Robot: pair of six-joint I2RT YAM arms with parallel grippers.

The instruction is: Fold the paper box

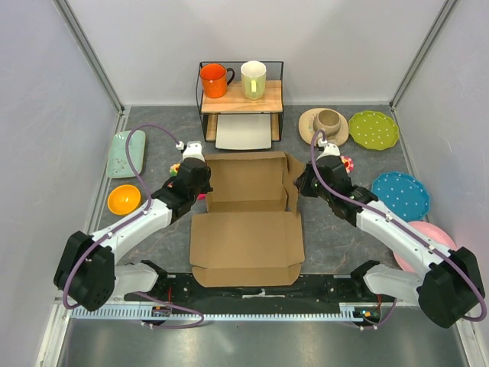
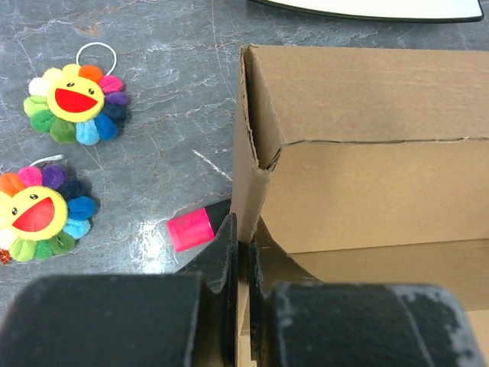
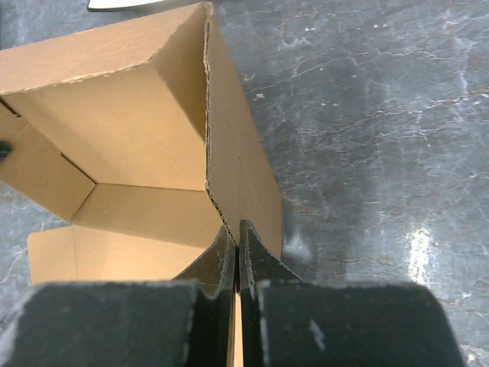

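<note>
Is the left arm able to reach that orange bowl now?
Probably not yet: the left claw is clamped on a wall of the paper box. Once released, the orange bowl lies nearby with nothing between.

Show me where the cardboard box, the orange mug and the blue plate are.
cardboard box [image 1: 246, 248], top view, on its flat near panel.
orange mug [image 1: 213, 81], top view, on its body.
blue plate [image 1: 403, 193], top view, on its dotted middle.
</note>
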